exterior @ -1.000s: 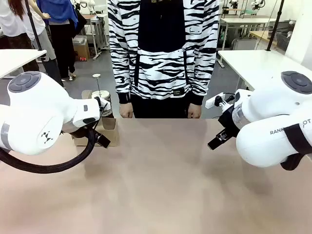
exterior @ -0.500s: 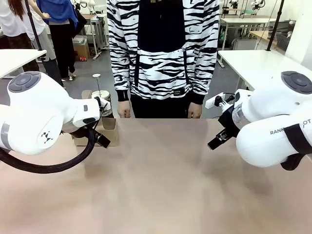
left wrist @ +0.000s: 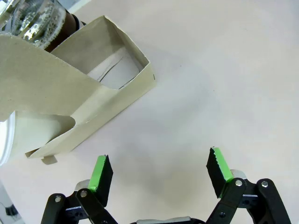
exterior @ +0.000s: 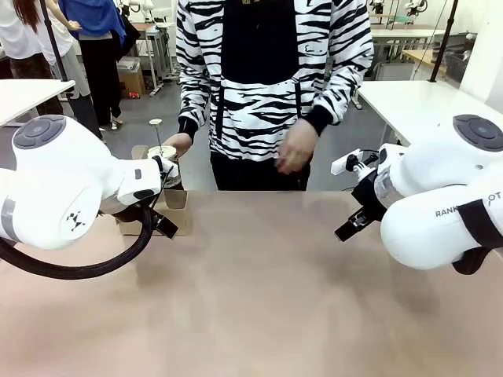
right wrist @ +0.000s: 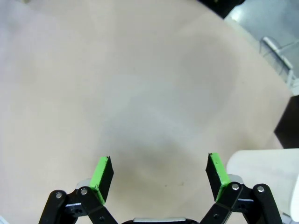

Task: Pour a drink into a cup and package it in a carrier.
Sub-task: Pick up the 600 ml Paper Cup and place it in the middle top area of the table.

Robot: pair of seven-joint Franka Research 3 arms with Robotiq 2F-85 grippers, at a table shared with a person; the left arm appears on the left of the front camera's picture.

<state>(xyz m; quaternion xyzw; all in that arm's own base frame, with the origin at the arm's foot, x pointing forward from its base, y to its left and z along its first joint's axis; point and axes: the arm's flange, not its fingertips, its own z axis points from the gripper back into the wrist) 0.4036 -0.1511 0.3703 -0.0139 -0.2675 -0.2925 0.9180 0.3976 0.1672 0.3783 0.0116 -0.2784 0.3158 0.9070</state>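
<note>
Since the carrier point(left wrist: 112, 100) sits at the table's far left edge with the jug point(left wrist: 39, 23) just behind it, the set seems staged within the left arm's reach. The cup point(left wrist: 35, 130) shows past its handle tab, though I cannot tell if it stands in a pocket. A person's hand point(exterior: 179, 144) is at the jug. The left gripper point(left wrist: 159, 172) hangs near the carrier, jaws wide and empty. The right gripper point(right wrist: 159, 172) is likewise spread over bare table point(exterior: 259, 290). The middle offers ample room, but that far corner looks crowded.
</note>
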